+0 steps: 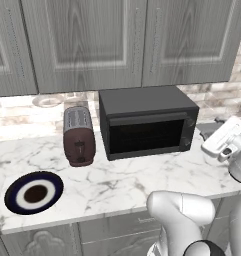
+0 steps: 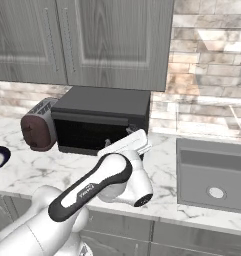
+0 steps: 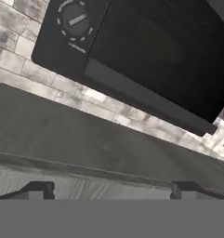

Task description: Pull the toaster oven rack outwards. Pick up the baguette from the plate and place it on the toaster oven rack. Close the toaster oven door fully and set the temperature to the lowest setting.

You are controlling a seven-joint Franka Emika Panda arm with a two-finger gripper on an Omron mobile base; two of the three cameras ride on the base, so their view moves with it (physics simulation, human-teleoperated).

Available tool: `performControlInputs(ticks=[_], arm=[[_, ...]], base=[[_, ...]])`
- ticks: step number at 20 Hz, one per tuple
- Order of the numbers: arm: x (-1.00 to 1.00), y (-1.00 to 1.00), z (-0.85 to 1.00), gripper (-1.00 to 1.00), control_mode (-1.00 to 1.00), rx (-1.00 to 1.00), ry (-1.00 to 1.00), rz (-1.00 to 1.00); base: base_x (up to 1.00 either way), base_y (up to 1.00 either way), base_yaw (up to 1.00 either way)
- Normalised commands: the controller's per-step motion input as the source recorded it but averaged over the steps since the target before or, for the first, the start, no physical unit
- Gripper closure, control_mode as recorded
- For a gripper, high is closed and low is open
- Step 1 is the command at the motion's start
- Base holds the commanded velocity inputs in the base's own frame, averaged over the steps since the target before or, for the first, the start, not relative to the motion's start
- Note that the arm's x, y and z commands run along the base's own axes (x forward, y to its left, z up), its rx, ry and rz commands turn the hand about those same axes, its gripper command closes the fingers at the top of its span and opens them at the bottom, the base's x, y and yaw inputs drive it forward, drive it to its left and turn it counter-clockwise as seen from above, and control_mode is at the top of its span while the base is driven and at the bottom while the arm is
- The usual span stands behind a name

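Left base view: marble counter [image 1: 142, 175], grey cabinets [image 1: 92, 40]; claw [image 3: 111, 189] wide open, empty.

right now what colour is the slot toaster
Maroon with a silver top, clearest in the left base view: toaster.

matte black toaster oven [image 1: 147, 122], maroon-and-silver toaster [image 1: 79, 135], navy plate [image 1: 34, 192] with white ring and brown centre, white grey-veined marble counter [image 1: 127, 180].

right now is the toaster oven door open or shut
Shut. The toaster oven door stands upright, flush against the front of the toaster oven, its bar handle along the top edge. The plate is empty.
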Motion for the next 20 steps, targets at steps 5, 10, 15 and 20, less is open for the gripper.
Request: performControlInputs(ticks=[5,10,15,20], arm=[[0.01,-0.10,-0.01,-1.00,-1.00,0.41,0.26,-0.05],[0.00,-0.01,-0.04,-1.00,-1.00,0.29,0.33,0.00],[0.12,-0.02,-0.09,-1.00,-1.00,0.23,0.27,0.00],[0.18,-0.30,-0.32,-1.00,-1.00,0.18,-0.01,0.00]], base=[[0.00,0.00,0.00],[0.00,0.00,0.00],[0.00,0.00,0.00],[0.00,0.00,0.00]])
